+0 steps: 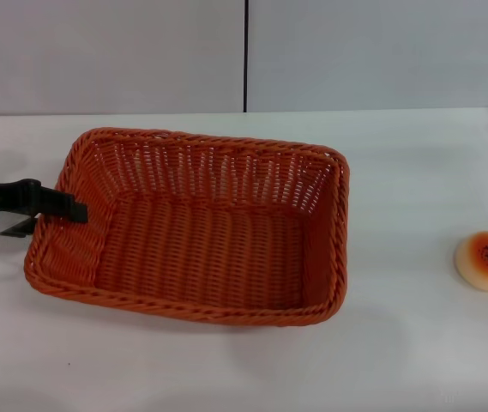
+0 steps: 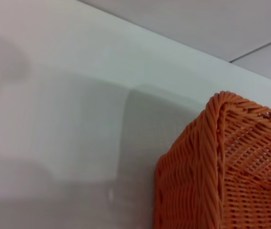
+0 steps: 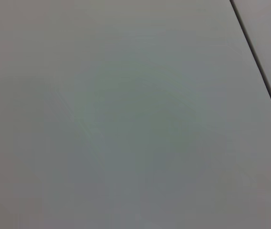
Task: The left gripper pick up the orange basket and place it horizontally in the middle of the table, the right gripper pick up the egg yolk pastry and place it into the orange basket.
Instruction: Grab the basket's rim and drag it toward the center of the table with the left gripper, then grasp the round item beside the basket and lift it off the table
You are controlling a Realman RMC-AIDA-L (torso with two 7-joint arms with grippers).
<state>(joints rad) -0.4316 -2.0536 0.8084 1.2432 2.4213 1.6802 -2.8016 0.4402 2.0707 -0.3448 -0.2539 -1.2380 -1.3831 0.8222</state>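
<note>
The orange basket (image 1: 201, 236) rests on the white table (image 1: 226, 369) around the middle, its long side running left to right and turned slightly. My left gripper (image 1: 55, 215) reaches in from the left edge, its black tip lying over the basket's left rim. In the left wrist view one corner of the orange basket (image 2: 221, 167) shows close up. The egg yolk pastry (image 1: 485, 260) sits on the table far to the right, well apart from the basket. My right gripper is out of view; its wrist view shows only a plain grey surface.
A grey wall with a dark vertical seam (image 1: 245, 56) stands behind the table. Bare tabletop lies between the basket and the pastry and along the front edge.
</note>
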